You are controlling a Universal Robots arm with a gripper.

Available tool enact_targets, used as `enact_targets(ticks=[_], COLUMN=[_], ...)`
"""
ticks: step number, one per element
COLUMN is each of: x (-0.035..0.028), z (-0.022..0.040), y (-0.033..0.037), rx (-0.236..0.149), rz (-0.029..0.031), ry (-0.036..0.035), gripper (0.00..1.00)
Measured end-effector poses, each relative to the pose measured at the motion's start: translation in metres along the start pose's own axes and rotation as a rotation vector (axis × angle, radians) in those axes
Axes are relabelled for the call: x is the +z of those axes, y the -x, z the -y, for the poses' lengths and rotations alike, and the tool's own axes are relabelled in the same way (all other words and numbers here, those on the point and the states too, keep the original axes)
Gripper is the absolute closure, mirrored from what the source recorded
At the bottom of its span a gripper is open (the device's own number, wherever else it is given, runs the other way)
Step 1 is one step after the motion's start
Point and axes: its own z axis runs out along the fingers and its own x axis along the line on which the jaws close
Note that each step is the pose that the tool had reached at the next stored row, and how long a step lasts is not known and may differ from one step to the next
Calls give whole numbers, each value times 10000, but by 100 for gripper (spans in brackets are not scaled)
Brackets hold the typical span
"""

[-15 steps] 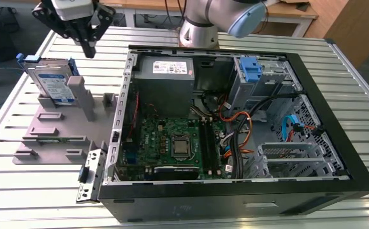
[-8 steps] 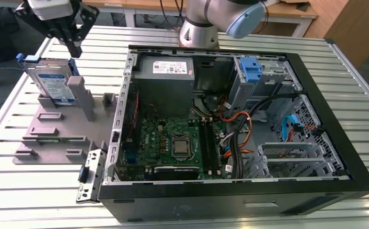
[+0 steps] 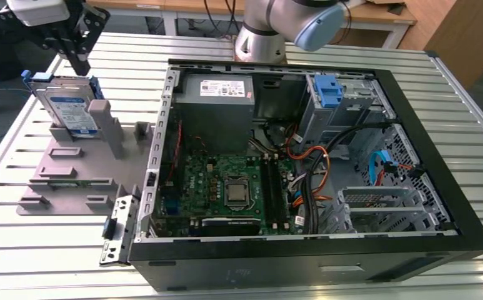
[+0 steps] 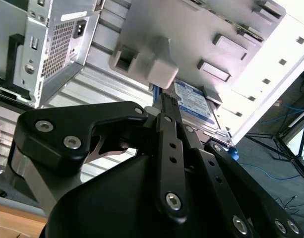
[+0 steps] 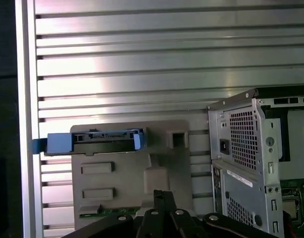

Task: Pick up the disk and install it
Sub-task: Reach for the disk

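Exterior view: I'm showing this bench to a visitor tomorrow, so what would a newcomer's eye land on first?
The open computer case dominates the middle and the exterior view's right, with its green motherboard and coloured cables exposed. At the exterior view's left, the disk stands on edge in a grey fixture, with the gripper close above it.

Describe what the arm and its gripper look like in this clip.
The arm is a silver-grey tube with rounded joints, one of them closed by a pale blue cap. The gripper is matte black. In both wrist views it is built of flat linkage bars studded with silver bolt heads. A whitish boxy housing sits at its base in the exterior view.
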Motion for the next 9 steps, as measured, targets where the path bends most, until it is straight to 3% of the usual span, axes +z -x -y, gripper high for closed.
enact_targets(ticks=[9], x=[22], z=[-72], y=[-272], rx=[10], rz=[2], ry=[1], gripper=[89])
